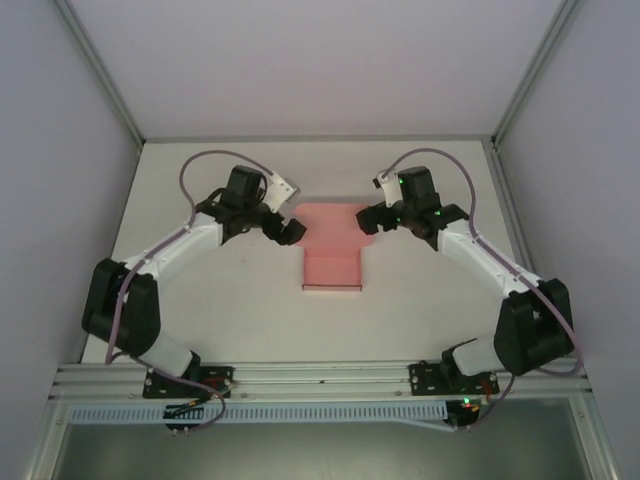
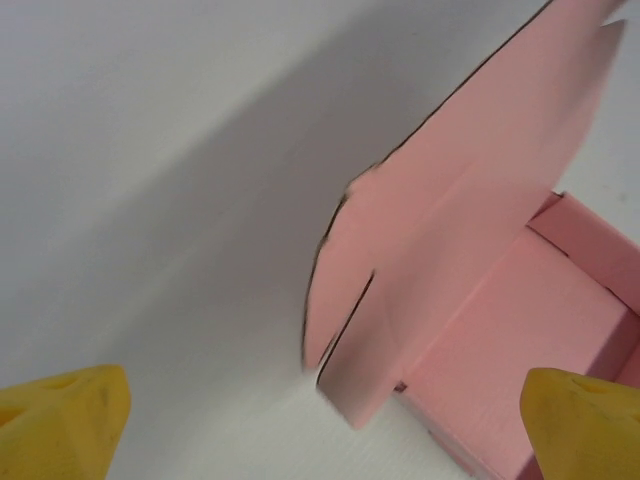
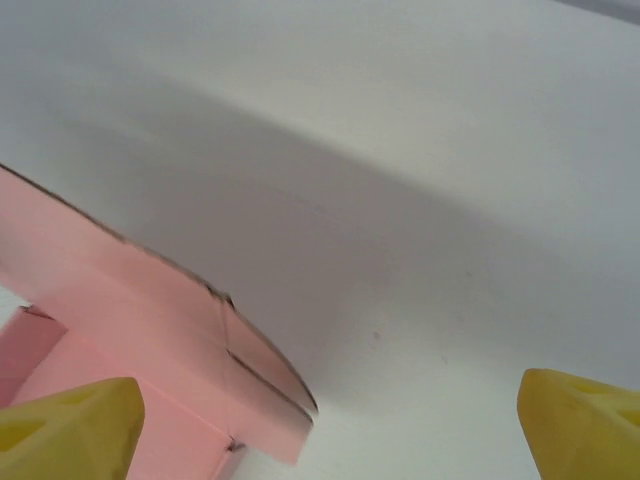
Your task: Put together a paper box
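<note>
The paper box is plain pink with no pattern (its cut edges look dark between either gripper's fingers). The left gripper and right gripper have yellow fingertips. The table beneath them is plain white. The arms are black and white, with purplish cables.

White table sitting in a pale, evenly lit cell.
A white table is lying under soft, even light, with a plain back wall closing it off behind. A left wall and a right wall, both pale grey, are flanking it. Two metal posts are rising from its far corners, and a ribbed metal rail is running along its near edge. Broad shadows are falling across the tabletop.
</note>
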